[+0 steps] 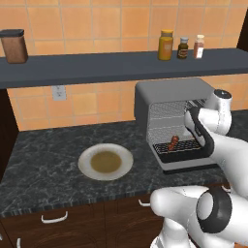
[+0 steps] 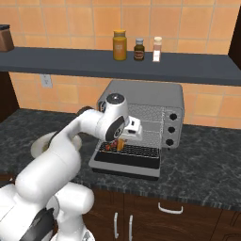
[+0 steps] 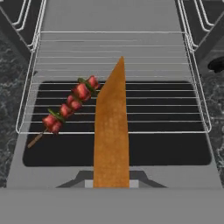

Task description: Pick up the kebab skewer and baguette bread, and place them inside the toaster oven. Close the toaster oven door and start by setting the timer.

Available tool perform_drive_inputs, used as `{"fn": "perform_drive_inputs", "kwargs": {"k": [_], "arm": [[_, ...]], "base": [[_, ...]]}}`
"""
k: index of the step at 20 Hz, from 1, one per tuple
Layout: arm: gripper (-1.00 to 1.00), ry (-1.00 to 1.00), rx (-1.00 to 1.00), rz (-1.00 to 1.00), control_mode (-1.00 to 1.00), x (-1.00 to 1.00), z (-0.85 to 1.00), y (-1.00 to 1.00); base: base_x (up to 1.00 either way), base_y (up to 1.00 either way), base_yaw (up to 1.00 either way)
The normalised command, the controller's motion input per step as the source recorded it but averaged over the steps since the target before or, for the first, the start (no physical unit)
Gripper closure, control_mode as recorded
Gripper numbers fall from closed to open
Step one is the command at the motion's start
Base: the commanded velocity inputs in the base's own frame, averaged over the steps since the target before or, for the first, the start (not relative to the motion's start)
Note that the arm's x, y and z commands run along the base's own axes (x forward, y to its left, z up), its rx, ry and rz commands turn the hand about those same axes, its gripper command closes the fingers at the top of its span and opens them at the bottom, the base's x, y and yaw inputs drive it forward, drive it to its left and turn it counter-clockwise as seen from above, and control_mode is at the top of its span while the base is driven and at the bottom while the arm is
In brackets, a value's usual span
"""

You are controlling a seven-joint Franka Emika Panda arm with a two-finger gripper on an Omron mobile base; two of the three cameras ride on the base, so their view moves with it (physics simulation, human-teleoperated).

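Gripper: your gripper (image 2: 118, 141) is clamped on the baguette bread (image 3: 111, 135), which juts straight ahead of the hand.
Kebab skewer: the kebab skewer (image 3: 68, 107) lies on the wire rack (image 3: 192, 87), just left of the loaf.
Toaster oven: the toaster oven (image 2: 155, 101) stands before your hand, toaster oven door (image 3: 175, 151) dropped open beneath it.
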Motion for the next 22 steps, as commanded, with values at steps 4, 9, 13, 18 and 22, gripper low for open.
{"fn": "perform_drive_inputs", "kwargs": {"k": [4, 9, 13, 18, 22], "arm": [[1.0, 0.01, 0.09, -0.09, -1.0, 0.38, 0.0, -0.31], [1.0, 0.0, 0.16, -0.04, -1.0, 0.22, -0.01, 0.0], [1.0, 0.0, 0.13, -0.02, -1.0, 0.07, -0.17, -0.06], [1.0, 0.0, 0.1, -0.02, -1.0, 0.24, -0.11, 0.0], [1.0, 0.0, 0.01, -0.06, -1.0, 0.14, -0.19, -0.13]], "base": [[0.0, 0.0, 0.0], [0.0, 0.0, 0.0], [0.0, 0.0, 0.0], [0.0, 0.0, 0.0], [0.0, 0.0, 0.0]]}}
